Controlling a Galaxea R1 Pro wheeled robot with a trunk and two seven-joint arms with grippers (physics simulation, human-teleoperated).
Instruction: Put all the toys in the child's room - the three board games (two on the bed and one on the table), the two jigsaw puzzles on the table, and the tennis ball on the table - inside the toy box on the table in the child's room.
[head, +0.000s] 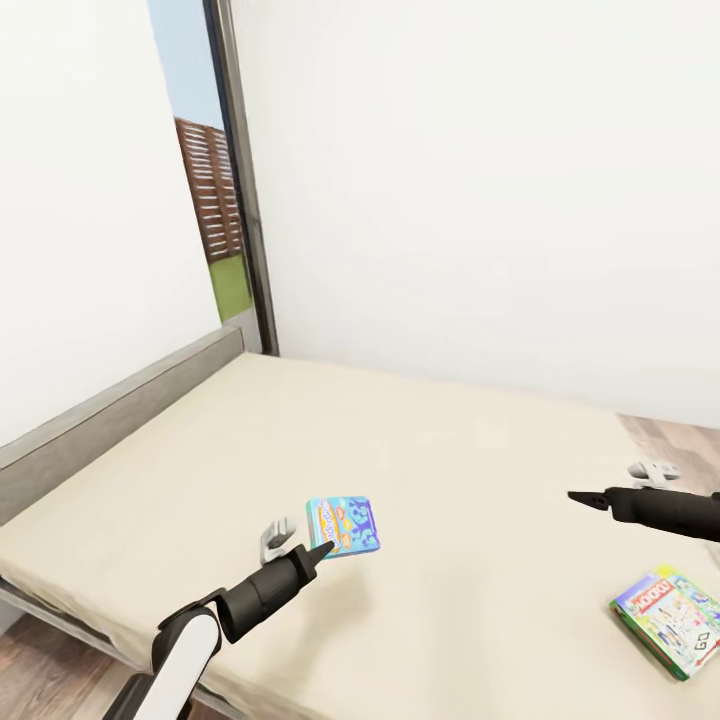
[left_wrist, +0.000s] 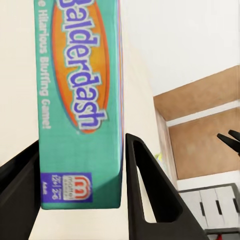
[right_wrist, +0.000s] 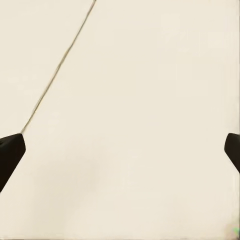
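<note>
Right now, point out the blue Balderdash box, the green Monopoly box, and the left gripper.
Balderdash box (left_wrist: 80, 100): left wrist view, on its printed face.
Monopoly box (head: 672, 618): head view, middle of its lid.
left gripper (left_wrist: 82, 200): left wrist view, between its fingertips, closed on the box.

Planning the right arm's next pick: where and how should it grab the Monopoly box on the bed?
The Monopoly box lies flat on the bed, so come from above and pinch across its narrower width at the near edge. The right gripper is open beside it.
</note>
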